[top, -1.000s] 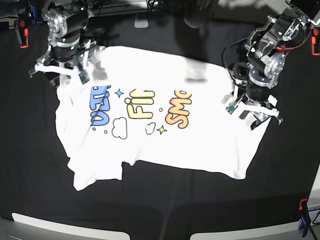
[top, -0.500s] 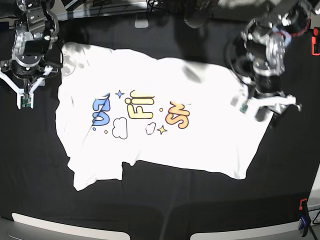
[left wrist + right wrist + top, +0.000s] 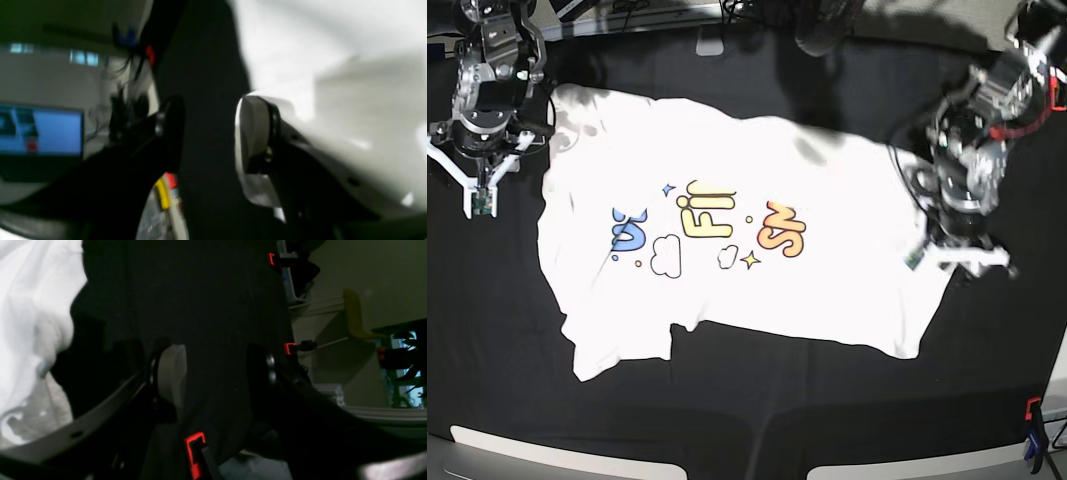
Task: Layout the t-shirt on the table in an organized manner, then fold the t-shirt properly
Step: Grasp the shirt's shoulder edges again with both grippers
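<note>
The t-shirt [image 3: 747, 240] lies print-up and mostly flat across the middle of the black tabletop [image 3: 757, 400]. The right pincer [image 3: 482, 180], spread and empty, hangs over bare cloth just left of the shirt's far-left corner. The left pincer [image 3: 957, 258], also spread and holding nothing, sits at the shirt's right edge.

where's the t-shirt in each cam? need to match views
Base: t-shirt spread across the middle, print up, between the two arms.
Left wrist: white cloth fills the upper right, blurred.
Right wrist: white cloth along the left edge.
Shared landmark: the black table cloth, dark beside the shirt in all three.
</note>
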Tool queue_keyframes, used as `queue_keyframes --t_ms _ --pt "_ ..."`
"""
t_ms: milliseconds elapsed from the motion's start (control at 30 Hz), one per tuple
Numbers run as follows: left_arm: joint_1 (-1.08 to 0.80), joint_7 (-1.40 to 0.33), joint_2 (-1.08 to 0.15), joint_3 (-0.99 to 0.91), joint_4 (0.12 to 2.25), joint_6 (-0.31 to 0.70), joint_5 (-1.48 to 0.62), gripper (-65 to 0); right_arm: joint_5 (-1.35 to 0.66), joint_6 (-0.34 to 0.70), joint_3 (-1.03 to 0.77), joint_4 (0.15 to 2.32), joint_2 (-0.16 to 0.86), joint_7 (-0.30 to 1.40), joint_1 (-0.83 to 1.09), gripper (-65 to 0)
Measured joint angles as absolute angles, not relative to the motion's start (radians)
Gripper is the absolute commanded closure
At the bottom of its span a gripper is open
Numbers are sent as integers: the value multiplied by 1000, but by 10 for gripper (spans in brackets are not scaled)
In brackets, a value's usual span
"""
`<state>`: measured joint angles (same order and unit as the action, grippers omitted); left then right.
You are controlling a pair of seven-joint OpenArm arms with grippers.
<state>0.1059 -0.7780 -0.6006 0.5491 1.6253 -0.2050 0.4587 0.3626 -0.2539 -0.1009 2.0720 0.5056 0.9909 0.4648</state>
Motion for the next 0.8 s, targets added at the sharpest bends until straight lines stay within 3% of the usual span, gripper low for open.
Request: queue_keyframes --t_ms 133,300,333,400,533,667,800 --pt "168 -789 -579 550 1628 -191 454 -249 362 -254 -101 2072 507 991 465 -287" --pt "141 -778 -580 551 1625 176 220 -249 362 -233 -101 2072 506 991 465 -287" --pt "130 -765 -580 554 1625 212 215 -249 361 -231 -101 2072 506 991 465 -287" --pt "133 -774 -576 556 1625 178 218 -249 362 -228 -101 2072 507 991 465 -287" --pt "152 -811 -583 548 1658 7 330 -249 296 -187 -101 2072 507 972 465 -287" --pt "84 -814 -593 550 1774 -23 327 -249 213 -93 -101 2072 505 877 474 -286" --pt "-14 -804 -591 550 1968 -61 322 -249 316 -25 -103 2115 509 839 487 -286"
